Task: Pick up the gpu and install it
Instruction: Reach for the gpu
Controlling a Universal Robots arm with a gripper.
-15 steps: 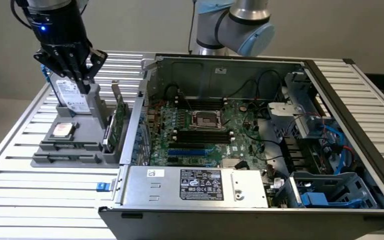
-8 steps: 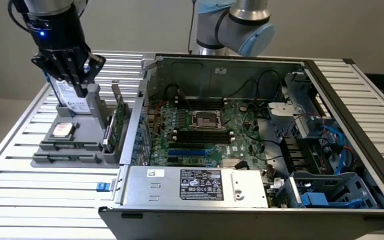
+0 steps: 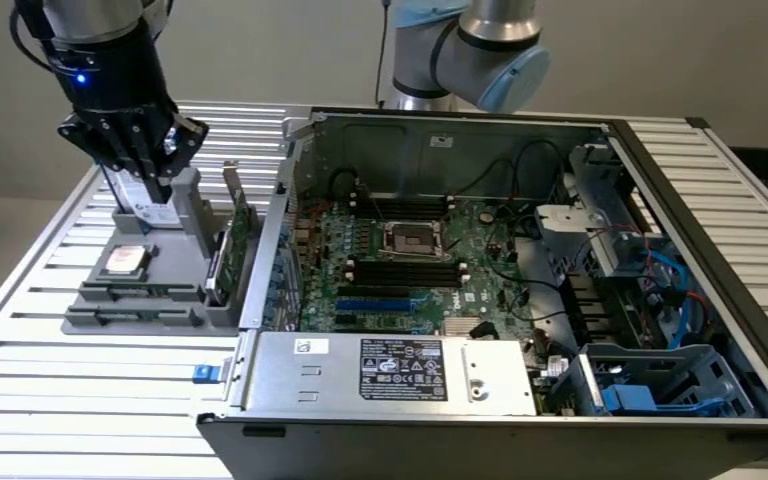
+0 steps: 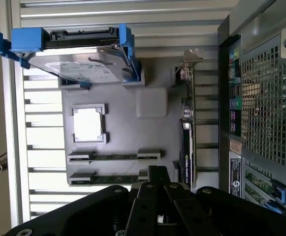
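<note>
Black multi-link end effector (image 3: 157, 188) closed, nothing between its fingers, hovering over grey moulded parts tray (image 3: 91, 318) on slatted aluminium bench (image 3: 77, 380). Thin, flat, green-and-dark circuit-board gpu (image 3: 229, 245) with silvery end bracket stands on edge in tray slot, on side nearest open black computer case (image 3: 491, 450). Not grasped.

Risks:
- Closed fingers would strike card's top edge unless opened before descent.
- Silver hard drive in blue carrier (image 4: 79, 66) stands near, easy to bump.
- Off-centre pinch could tilt card and jam it in slot.
</note>
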